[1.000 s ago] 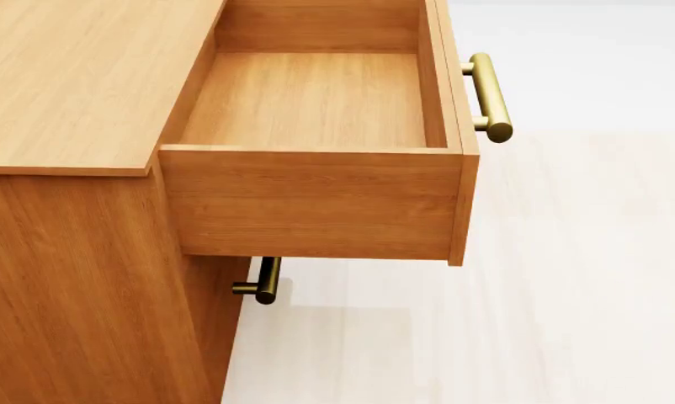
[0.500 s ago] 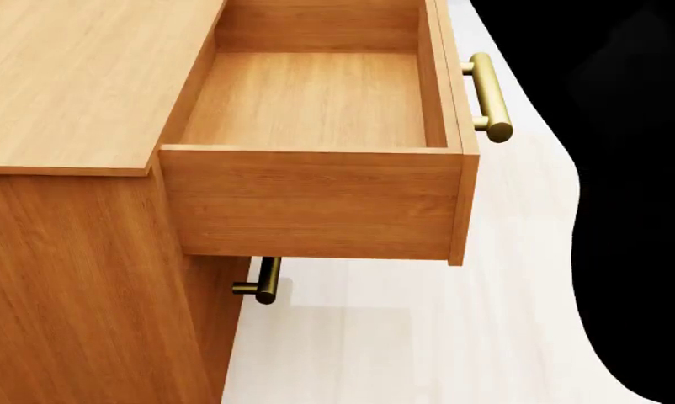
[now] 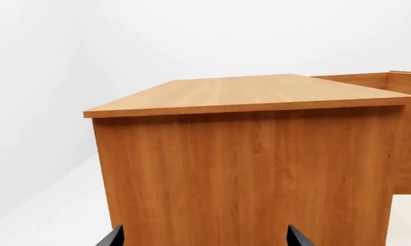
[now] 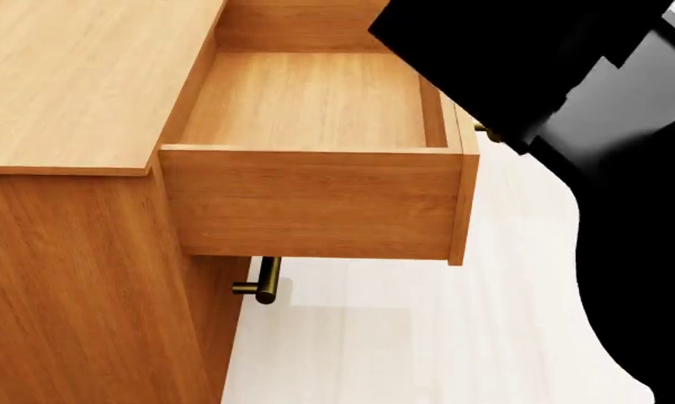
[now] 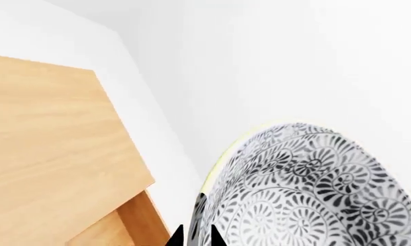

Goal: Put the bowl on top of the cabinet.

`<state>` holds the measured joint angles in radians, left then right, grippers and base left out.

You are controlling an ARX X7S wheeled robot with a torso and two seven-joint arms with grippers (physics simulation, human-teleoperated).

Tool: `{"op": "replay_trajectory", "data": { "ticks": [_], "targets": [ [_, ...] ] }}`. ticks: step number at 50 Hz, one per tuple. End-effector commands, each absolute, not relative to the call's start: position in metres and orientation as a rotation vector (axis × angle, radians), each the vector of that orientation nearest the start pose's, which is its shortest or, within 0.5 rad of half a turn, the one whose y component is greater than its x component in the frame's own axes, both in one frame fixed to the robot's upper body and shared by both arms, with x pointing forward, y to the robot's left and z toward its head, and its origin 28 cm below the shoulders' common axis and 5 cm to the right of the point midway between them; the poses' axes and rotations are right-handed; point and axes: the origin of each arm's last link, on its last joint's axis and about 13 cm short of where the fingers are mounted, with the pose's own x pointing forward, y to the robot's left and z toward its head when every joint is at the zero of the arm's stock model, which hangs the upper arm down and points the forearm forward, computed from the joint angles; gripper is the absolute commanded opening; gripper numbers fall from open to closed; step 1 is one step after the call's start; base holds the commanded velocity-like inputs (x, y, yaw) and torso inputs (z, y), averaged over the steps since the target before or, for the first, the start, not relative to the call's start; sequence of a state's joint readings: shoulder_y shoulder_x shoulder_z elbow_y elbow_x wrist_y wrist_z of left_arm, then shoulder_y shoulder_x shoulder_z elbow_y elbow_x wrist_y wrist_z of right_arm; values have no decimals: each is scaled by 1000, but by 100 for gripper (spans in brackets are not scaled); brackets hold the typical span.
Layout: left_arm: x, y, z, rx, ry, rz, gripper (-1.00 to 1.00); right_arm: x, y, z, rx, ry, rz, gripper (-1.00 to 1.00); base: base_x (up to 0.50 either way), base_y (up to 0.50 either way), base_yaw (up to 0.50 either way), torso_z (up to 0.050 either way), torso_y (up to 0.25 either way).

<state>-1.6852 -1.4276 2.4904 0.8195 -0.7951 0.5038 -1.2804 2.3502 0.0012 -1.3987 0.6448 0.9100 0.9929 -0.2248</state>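
Gripping the rim of the bowl (image 5: 308, 189), the right gripper (image 5: 193, 237) is clamping its dark fingertips together on the patterned wall — the bowl is hanging in the air beside the cabinet (image 5: 48, 154). Facing the cabinet's side panel, the left gripper (image 3: 202, 237) is holding its fingertips wide apart on nothing. An open drawer (image 4: 315, 109) is jutting out in the head view, with the right arm (image 4: 607, 168) looming black over it.

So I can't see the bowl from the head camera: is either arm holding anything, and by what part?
The right gripper holds the bowl by its rim; the left gripper is open and holds nothing.
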Motion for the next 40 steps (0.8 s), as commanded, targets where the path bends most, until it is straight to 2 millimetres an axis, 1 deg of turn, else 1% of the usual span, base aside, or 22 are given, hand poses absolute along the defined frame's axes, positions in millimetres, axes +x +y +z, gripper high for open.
{"op": "replay_trajectory", "data": {
  "ticks": [1, 8, 14, 23, 32, 40],
  "targets": [
    [122, 269, 175, 61, -90, 71, 100, 290, 21, 498, -1039, -70, 449, -100, 0, 0, 0, 0, 0],
    [121, 269, 175, 62, -93, 72, 100, 285, 29, 491, -1081, -82, 499, -100, 0, 0, 0, 0, 0],
    [124, 268, 172, 62, -86, 65, 100, 280, 35, 490, -1110, -100, 542, -100, 0, 0, 0, 0, 0],
    [127, 268, 170, 57, -78, 66, 100, 279, 38, 487, -1132, -109, 575, -100, 0, 0, 0, 0, 1],
    [123, 270, 173, 52, -87, 78, 100, 274, 43, 484, -1149, -123, 617, -100, 0, 0, 0, 0, 0],
    [122, 271, 172, 51, -87, 79, 100, 270, 46, 484, -1158, -136, 640, -100, 0, 0, 0, 0, 1]
  ]
}}
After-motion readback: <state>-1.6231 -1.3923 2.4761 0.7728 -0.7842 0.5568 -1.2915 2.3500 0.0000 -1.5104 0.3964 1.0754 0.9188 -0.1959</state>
